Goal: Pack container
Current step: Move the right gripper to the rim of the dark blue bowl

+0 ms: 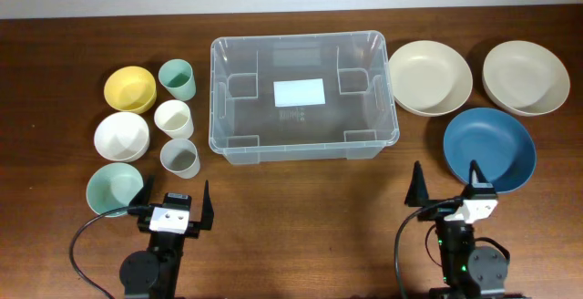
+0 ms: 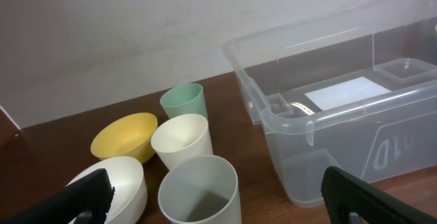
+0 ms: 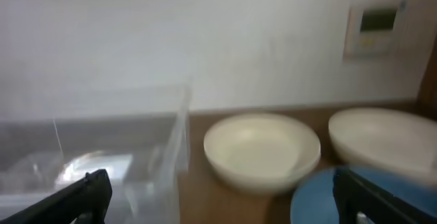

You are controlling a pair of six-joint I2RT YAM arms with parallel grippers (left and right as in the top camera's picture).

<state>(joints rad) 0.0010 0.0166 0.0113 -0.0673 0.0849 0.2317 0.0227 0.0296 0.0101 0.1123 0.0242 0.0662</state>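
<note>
clear bin [image 1: 301, 130] sits mid-table [image 1: 301, 217], a bit toward the back, white label [image 1: 300, 92] showing on its base. left gripper [image 1: 176, 201] is at the front edge, jaws spread wide with nothing in them, just beside the pale green bowl [image 1: 111, 190]. right gripper [image 1: 445, 186] is the same, wide open and holding nothing, near the blue bowl [image 1: 489, 149]. cups [image 1: 173, 117] and more bowls [image 1: 121, 135] are left of the bin, two cream bowls [image 1: 430, 77] to its right.
</note>
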